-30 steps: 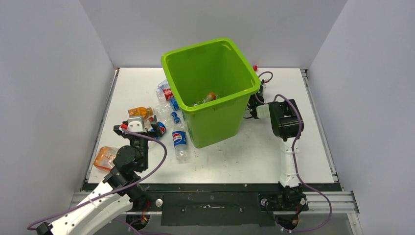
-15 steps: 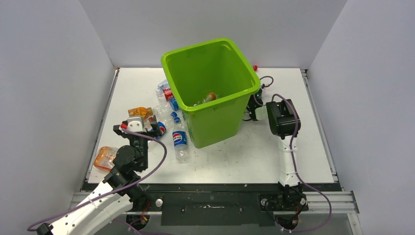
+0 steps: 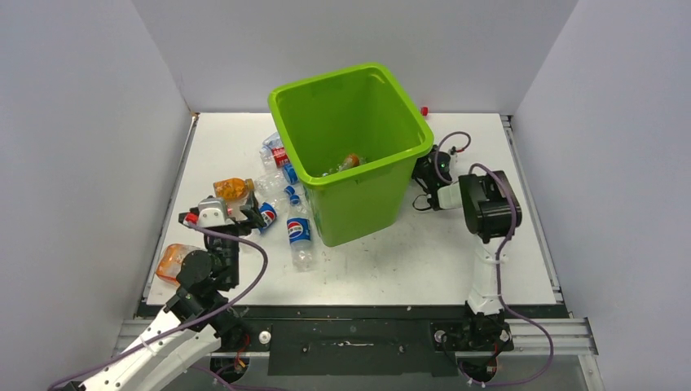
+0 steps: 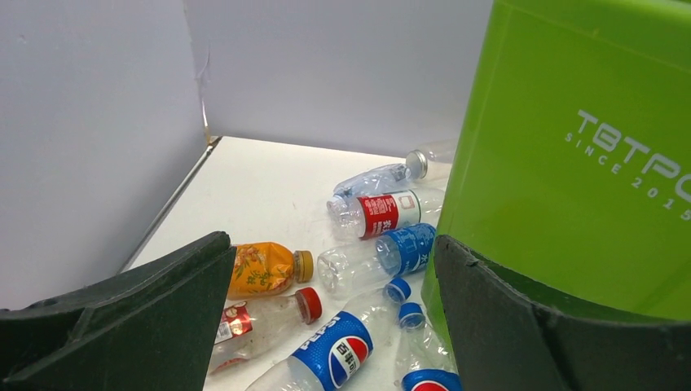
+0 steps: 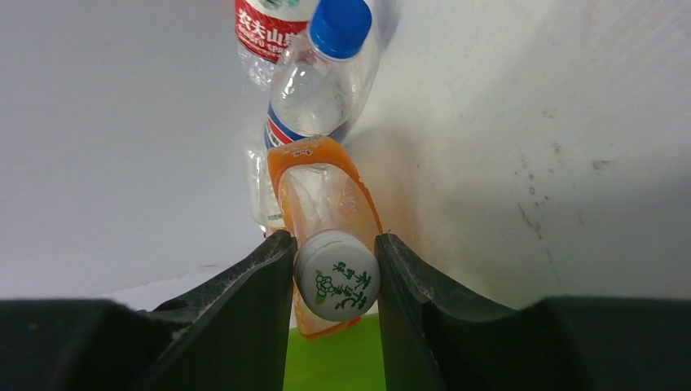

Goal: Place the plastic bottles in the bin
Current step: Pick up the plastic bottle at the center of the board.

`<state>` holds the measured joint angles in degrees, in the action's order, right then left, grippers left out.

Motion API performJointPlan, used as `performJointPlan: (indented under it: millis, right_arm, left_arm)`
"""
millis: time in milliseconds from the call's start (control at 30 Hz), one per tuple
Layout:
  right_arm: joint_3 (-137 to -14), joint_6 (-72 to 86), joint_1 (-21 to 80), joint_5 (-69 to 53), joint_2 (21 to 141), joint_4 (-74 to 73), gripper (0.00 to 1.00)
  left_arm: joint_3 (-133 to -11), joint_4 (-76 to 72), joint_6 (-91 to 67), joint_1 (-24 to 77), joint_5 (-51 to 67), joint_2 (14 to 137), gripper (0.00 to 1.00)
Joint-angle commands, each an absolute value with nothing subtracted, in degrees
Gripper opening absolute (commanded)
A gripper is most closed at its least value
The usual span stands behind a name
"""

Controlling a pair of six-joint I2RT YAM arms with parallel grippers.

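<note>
The lime-green bin stands mid-table, its side filling the right of the left wrist view. My right gripper is shut on the white-capped neck of an orange bottle, to the right of the bin. Behind it lie a blue-capped clear bottle and a red-labelled one. My left gripper is open over the pile left of the bin: an orange bottle, a red-capped bottle and a Pepsi bottle. Nothing is between its fingers.
More bottles lie by the bin's left wall: blue-labelled, red-labelled and a Pepsi one. A crushed orange bottle sits at the table's left edge. An orange bottle lies inside the bin. White walls enclose the table.
My right gripper has closed on the orange bottle's neck and moved a little to the right, still beside the bin. The left arm has shifted a little left and back.
</note>
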<state>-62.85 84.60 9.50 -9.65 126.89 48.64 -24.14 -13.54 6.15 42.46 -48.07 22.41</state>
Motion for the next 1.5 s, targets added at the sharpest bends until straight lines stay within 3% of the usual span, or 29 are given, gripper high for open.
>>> performJointPlan:
  millis: [0,400,700,900,1267,1467]
  right_arm:
    - [-58.7,77.5,7.2,-6.7,113.5,42.2,0.05]
    - [-49.1,64.4,1.7,3.3,78.0,14.9,0.05]
    - [-57.7,52.6,1.7,18.2,56.0,-6.3,0.05]
    - [-66.7,47.3,1.9,19.4,46.9,-16.4,0.05]
    - [-88.0,34.1,5.8,-4.1,38.7,-35.9,0.05]
    - [-81.4,39.5,9.3,-40.6,30.8,-21.4,0.05]
  left_arm:
    - [-26.4,-13.4,4.1,42.0,-46.2,20.1,0.91]
    - [-27.5,-12.7,1.2,41.9,-45.3,14.5,0.90]
    - [-34.5,-12.7,0.4,41.8,-45.9,16.2,0.90]
    - [-44.7,-9.8,0.5,41.9,-39.1,21.9,0.91]
    - [-77.1,11.9,-1.4,41.8,3.9,40.0,0.95]
    - [-87.0,14.8,-9.2,41.9,31.0,46.5,0.97]
